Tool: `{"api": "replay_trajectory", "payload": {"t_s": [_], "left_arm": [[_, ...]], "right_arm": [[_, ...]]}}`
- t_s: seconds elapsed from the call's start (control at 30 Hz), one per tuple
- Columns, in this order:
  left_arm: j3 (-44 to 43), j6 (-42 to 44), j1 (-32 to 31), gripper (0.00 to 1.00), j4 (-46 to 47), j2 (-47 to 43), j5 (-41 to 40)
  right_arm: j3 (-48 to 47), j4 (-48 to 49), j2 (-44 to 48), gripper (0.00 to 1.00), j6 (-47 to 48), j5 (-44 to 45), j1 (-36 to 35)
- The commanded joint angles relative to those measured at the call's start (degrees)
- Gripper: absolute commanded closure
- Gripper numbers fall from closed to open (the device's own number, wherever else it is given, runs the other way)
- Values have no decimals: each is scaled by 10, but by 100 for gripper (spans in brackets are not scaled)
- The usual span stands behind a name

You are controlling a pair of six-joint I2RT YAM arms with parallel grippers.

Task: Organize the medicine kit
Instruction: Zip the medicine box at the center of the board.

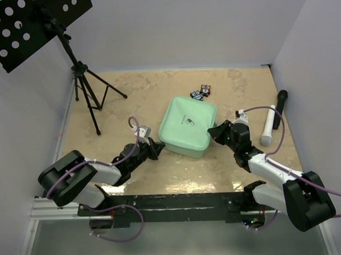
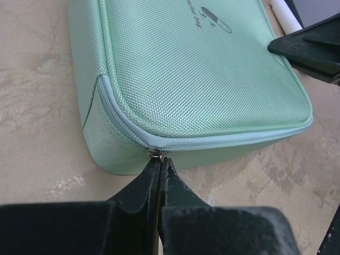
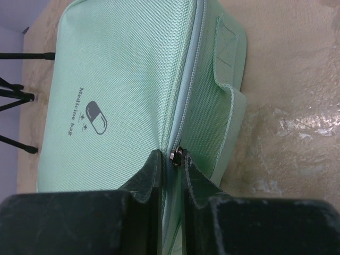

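The left gripper point(image 2: 159, 161) is clenched on a small metal zip slider point(image 2: 155, 153), its jaws pressed together with the slider nipped at their tips. This slider sits at the corner of the medicine kit point(image 2: 202, 74), a mint-green, rounded-rectangular case of woven fabric with a capsule mark printed on its lid.

The right gripper point(image 3: 171, 159) is closed on a second metal zip slider point(image 3: 175, 154) on the opposite side of the kit, beside a sewn mint-green fabric strap point(image 3: 231, 85). Here the jaws are kept slightly apart by the slider held between them.

The kit lies flat on the mottled beige table point(image 1: 141, 100), lid up and apparently zipped shut. It is flanked by both arms, presumably so that each slider can be drawn along its own side while the case is steadied by the other.

Several small owl-shaped figures point(image 1: 202, 92) lie just behind the kit. A white microphone with a grey head point(image 1: 269, 127) lies to its right, beyond the right gripper. Because these items are outside it, opening is judged to be the step in hand.
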State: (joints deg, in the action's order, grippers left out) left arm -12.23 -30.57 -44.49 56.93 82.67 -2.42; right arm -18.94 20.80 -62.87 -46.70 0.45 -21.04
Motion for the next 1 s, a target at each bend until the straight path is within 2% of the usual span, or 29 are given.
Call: {"api": "replay_trajectory", "payload": {"t_s": [0.0,0.47,0.63,0.87,0.9,0.97], "left_arm": [[12,-18,-49,100,2,21,157],[-36,-18,-98,100,27,97,187],[-6,-15,-95,100,24,60,142],[-17,-8,-92,100,-18,43,117],[-10,-11,-88,100,-19,35,109],[3,-13,-77,100,-20,18,98]], "right_arm": [[19,-28,-4,100,-41,-125,-41],[20,-1,-25,100,-81,-92,-106],[14,-15,-13,100,-68,-81,-107],[20,-10,-7,100,-64,-97,-114],[18,-21,0,97,-60,-97,-114],[11,-47,14,84,-45,-94,-114]]}}
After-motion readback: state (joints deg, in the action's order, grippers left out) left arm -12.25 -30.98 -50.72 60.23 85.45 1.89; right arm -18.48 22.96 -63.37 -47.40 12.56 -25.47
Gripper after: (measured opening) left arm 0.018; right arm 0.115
